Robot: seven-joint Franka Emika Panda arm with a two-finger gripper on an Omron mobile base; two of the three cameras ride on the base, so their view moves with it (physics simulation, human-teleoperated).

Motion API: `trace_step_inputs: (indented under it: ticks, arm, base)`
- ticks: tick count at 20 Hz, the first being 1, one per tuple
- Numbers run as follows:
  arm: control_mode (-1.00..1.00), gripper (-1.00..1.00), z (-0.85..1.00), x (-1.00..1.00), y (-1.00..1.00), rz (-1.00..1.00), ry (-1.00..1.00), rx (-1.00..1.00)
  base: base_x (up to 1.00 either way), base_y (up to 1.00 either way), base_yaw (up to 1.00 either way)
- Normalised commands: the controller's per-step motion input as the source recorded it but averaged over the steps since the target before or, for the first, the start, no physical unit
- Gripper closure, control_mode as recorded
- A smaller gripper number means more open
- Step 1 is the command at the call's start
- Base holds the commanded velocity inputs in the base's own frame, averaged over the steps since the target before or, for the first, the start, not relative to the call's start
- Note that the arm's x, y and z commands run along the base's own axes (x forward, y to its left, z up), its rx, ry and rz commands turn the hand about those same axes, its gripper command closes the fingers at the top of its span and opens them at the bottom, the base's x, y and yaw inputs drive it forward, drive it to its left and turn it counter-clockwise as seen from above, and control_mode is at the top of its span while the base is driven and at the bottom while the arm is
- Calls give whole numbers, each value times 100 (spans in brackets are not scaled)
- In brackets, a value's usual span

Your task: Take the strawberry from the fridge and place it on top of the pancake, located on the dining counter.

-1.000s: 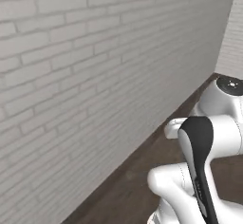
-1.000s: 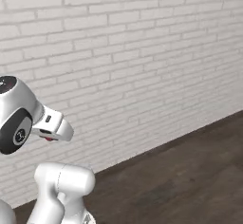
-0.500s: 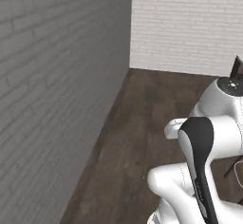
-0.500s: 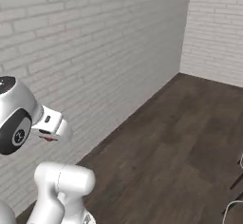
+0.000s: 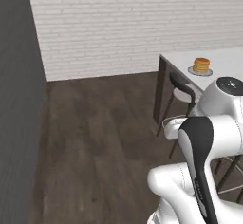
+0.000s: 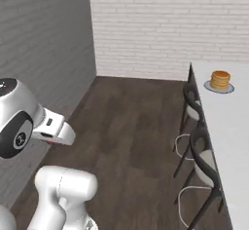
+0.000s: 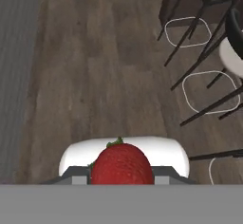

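Observation:
A bright red strawberry (image 7: 122,163) sits at the bottom of the hand view, and my gripper (image 7: 122,176) is shut on it, held over the dark wood floor. The pancake (image 5: 201,65) (image 6: 220,79), a short golden stack on a small grey-blue plate (image 6: 219,88), stands near the far end of the white-topped dining counter (image 5: 225,59) (image 6: 228,126). The counter lies ahead and to the right of my arm, well away from the gripper. The fridge is out of view.
Dark-framed stools (image 5: 182,92) (image 6: 195,111) (image 7: 209,14) line the counter's near side. A white brick wall (image 5: 118,23) closes the far end and a grey wall (image 5: 19,123) runs along the left. Dark wood floor (image 6: 131,126) lies open between them.
The whole picture has swung as the base turned: the brick wall slid away, and the dining counter, stools and pancake came into view. The gripper keeps its hold on the strawberry.

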Motion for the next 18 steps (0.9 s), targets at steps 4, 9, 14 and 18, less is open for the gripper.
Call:
trace_step_inputs:
  ticks: [4, 9, 14, 18]
  arm:
    - [100, 100, 0, 0, 0, 0, 0, 0]
    - [100, 100, 0, 0, 0, 0, 0, 0]
    - [100, 100, 0, 0, 0, 0, 0, 0]
    - [100, 100, 0, 0, 0, 0, 0, 0]
  base:
    - [86, 11, -73]
    - [99, 40, -69]
    - [99, 67, -62]
    - [66, 81, -50]
